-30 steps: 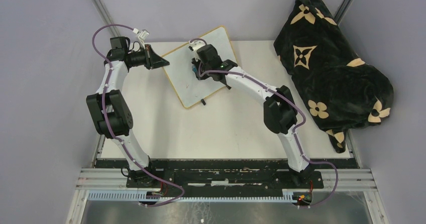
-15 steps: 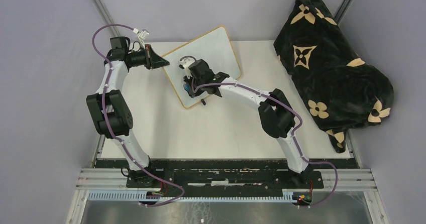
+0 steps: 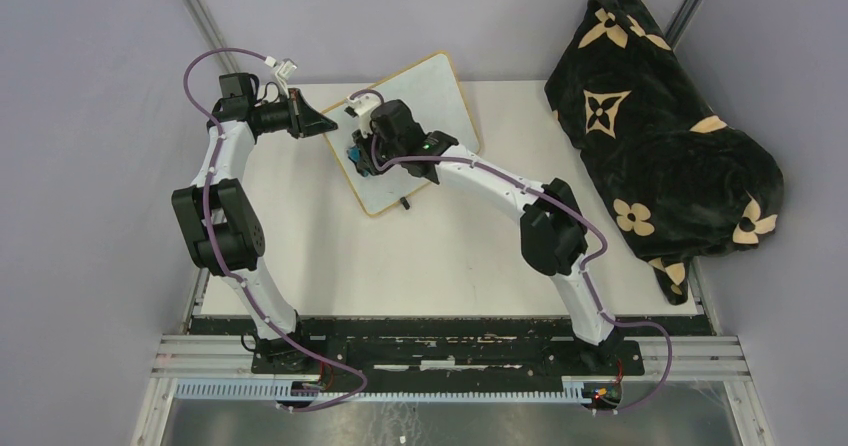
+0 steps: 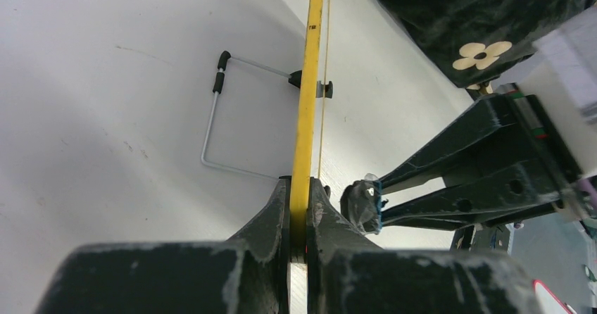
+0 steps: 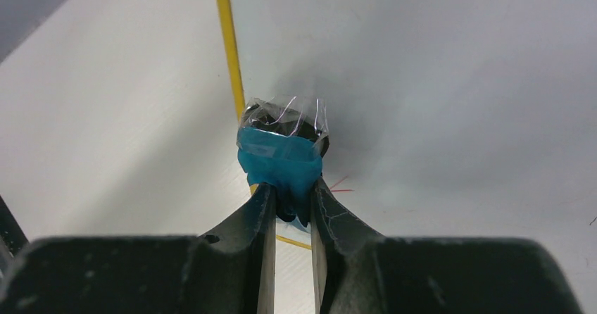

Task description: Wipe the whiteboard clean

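Right wrist view: right claw [image 5: 290, 198] clenched on a blue eraser [image 5: 280, 158] pressed to the whiteboard [image 5: 436, 82], far on the table [image 3: 450, 256]; left wrist alone shows left claw [image 4: 299, 201] pinching its frame.

The whiteboard [image 3: 440, 96] is a rectangular white board with rounded corners and a thin light-wood frame [image 5: 227, 39]. It sits turned at an angle at the far middle of the table [image 3: 450, 256], with its far corner past the table's back edge. A small black foot [image 3: 404, 204] juts from its near edge, a bent wire stand [image 4: 210, 120] shows behind it, and faint red marks [image 5: 343, 185] remain near the frame.
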{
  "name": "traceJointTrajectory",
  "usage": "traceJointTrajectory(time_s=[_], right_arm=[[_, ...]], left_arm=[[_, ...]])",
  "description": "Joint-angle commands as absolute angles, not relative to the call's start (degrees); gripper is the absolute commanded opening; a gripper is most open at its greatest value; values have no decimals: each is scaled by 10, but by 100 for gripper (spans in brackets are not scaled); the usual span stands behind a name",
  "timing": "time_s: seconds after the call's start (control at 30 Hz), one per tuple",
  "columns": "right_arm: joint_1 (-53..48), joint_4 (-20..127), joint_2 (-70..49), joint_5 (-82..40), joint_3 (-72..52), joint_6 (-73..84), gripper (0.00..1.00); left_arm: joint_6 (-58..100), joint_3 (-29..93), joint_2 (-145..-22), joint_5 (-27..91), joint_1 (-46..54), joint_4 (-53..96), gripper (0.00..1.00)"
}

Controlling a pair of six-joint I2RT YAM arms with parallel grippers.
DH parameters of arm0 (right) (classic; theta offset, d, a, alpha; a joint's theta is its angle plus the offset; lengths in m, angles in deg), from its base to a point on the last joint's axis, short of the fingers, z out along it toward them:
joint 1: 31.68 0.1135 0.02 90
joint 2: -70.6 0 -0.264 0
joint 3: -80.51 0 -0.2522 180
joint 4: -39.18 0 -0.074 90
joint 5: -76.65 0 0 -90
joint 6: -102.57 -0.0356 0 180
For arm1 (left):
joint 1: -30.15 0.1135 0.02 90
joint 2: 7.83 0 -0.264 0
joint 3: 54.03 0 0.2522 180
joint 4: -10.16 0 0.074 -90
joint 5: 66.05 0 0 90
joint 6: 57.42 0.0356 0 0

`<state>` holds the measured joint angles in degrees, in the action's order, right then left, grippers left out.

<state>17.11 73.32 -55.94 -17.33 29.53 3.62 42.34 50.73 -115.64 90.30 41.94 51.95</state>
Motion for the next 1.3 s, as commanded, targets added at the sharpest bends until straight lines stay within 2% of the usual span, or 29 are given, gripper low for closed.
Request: traceJointTrajectory(time_s=[0.0,0.67,1.27], right_arm=[[177,713,-564,-185,331,27,1],[177,697,-591,-179,296,13,1],[132,670,-563,-52,172,27,1]], left_arm=[[473,503,-1149,829,413,563,3],[474,495,-1144,831,413,563,3],[477,492,-1137,830,413,564,3]])
